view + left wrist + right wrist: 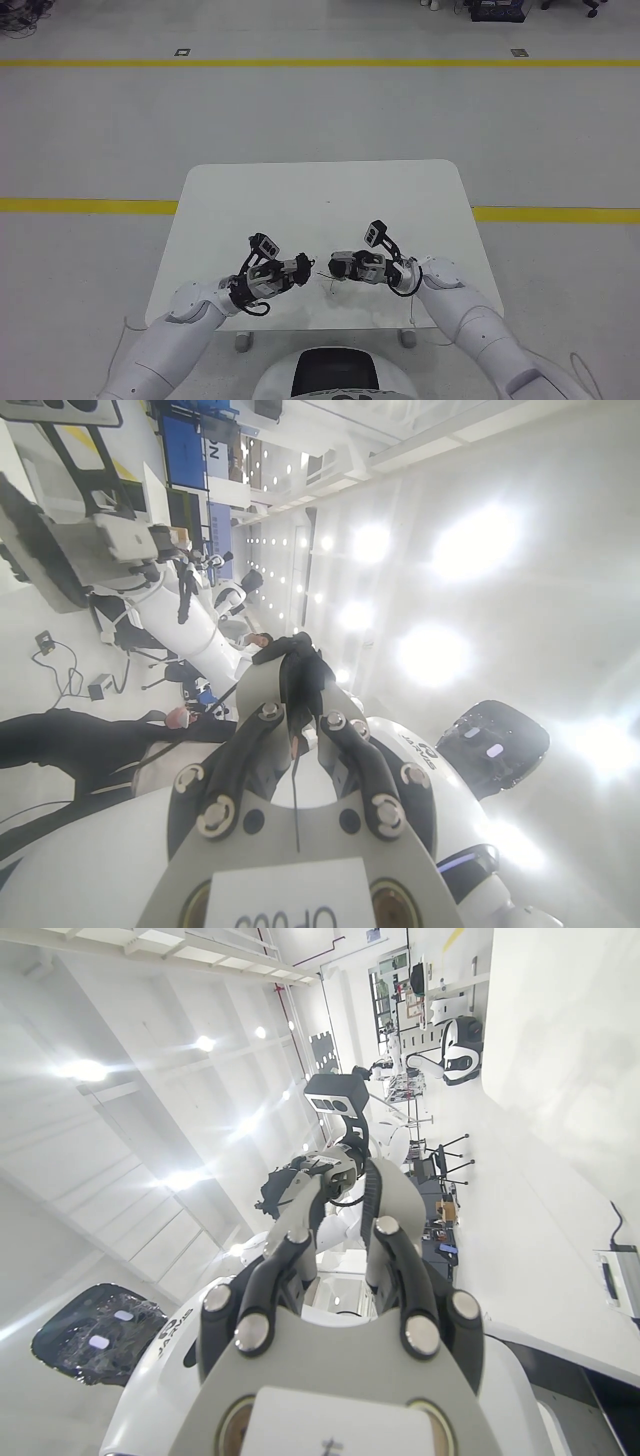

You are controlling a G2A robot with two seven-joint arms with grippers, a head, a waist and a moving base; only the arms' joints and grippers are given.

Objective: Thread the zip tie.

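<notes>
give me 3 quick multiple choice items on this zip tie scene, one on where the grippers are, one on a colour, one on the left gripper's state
1. Where are the left gripper and the right gripper?
A) over the near part of the table, tips facing each other
B) apart at the far corners
C) down on the floor

2. What colour is the zip tie?
A) yellow
B) black
C) red

3. How is the left gripper?
A) wide open and empty
B) shut on the zip tie
C) shut on a cup

Answers
1 A: the top view shows both grippers tip to tip above the table's near part.
2 B: the left wrist view shows it as a thin black strip.
3 B: in the left wrist view its fingers meet, with the strip running out from between them.
</notes>
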